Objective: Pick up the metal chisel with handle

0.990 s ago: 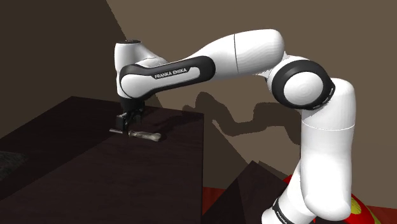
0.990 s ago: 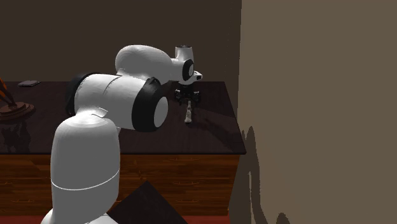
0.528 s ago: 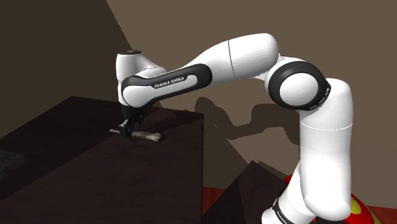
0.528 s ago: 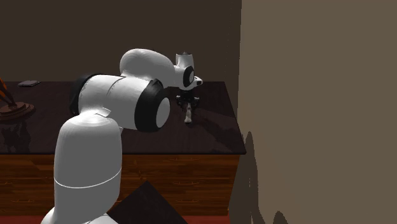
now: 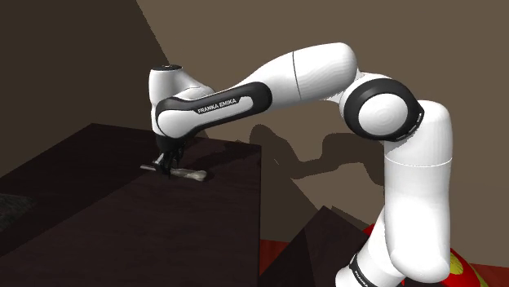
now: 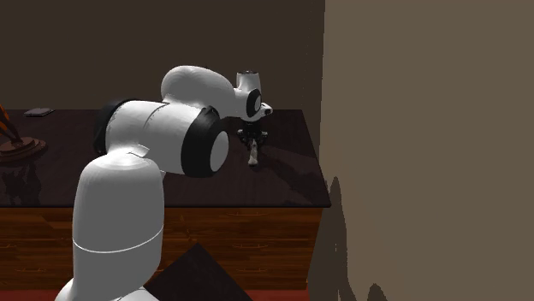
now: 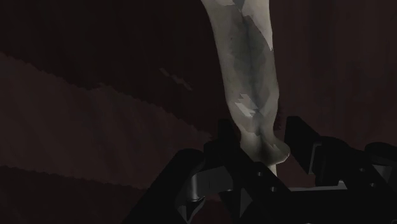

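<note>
A chisel (image 5: 189,174) with a pale grey handle and a thin dark blade lies flat on the dark wooden table (image 5: 122,220), close to its far corner. My black gripper (image 5: 167,165) is lowered straight onto it, where the handle meets the blade. In the wrist view the gripper (image 7: 257,140) is shut on the chisel (image 7: 251,70), with the fingers (image 7: 226,133) clasping the flared end of the handle from both sides. From the second exterior view the chisel (image 6: 254,155) pokes out below the gripper (image 6: 252,137), still resting on the table (image 6: 128,175).
The table's side edge (image 5: 261,175) drops off just beyond the chisel. A tan wall (image 6: 419,128) stands beside the table. A small dark flat object (image 6: 38,112) and a brown ornament (image 6: 17,145) sit at the table's far end. A red object (image 5: 461,269) lies by the stand.
Over the last second the hand came down onto the chisel and the fingers shut on it. The chisel has stayed where it lay on the table.
</note>
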